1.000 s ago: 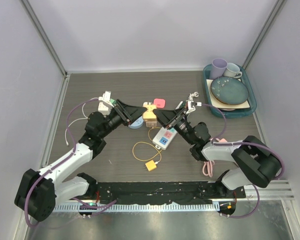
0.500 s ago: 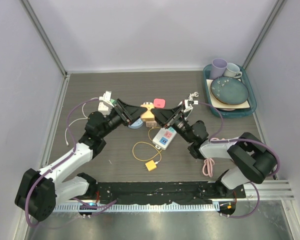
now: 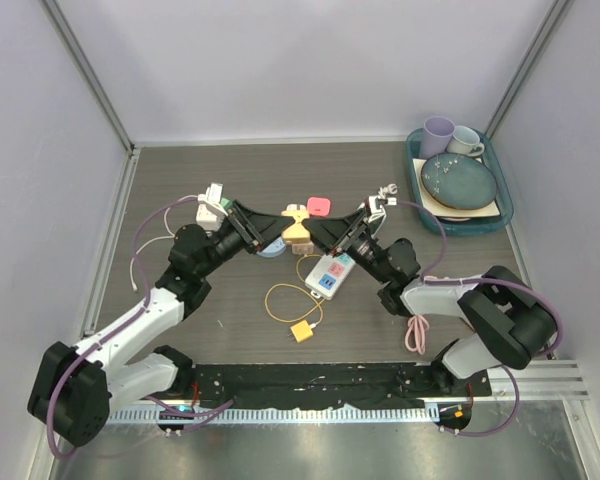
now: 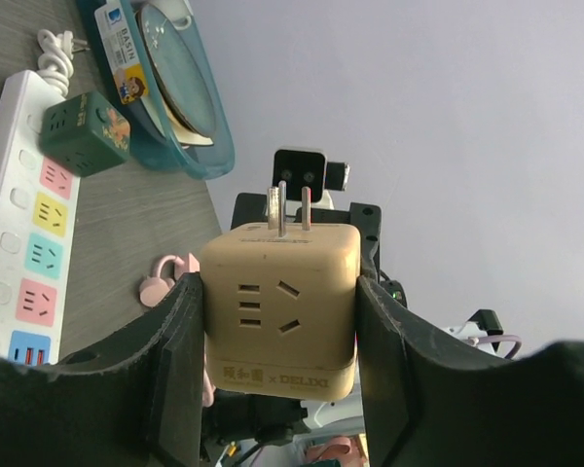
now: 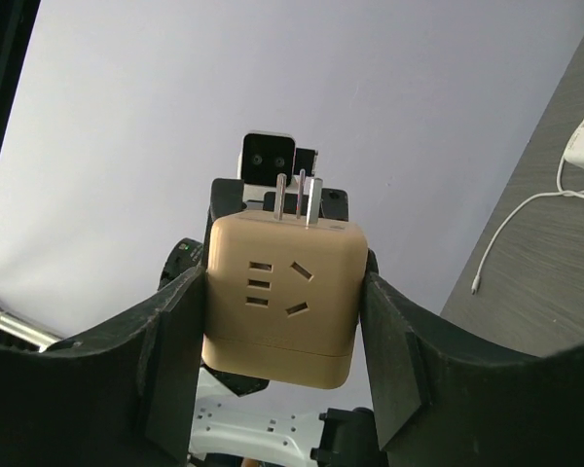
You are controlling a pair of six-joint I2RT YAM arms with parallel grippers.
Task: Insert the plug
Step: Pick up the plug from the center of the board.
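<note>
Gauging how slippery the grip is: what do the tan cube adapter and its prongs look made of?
The tan cube adapter looks like moulded plastic with a smooth satin finish: even colour, rounded edges, soft sheen. Its prongs look like bare polished metal: silvery, reflective.

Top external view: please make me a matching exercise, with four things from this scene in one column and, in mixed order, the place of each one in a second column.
Things
1. cube adapter
2. plate
3. yellow plug
4. power strip

Places
a. in the tray at the far right
b. clamped between the left gripper and the right gripper
c. flat on the table, coloured sockets facing up
d. at the end of the yellow cable, nearest to the arm bases

Pairs: 1-b, 2-a, 3-d, 4-c
</note>
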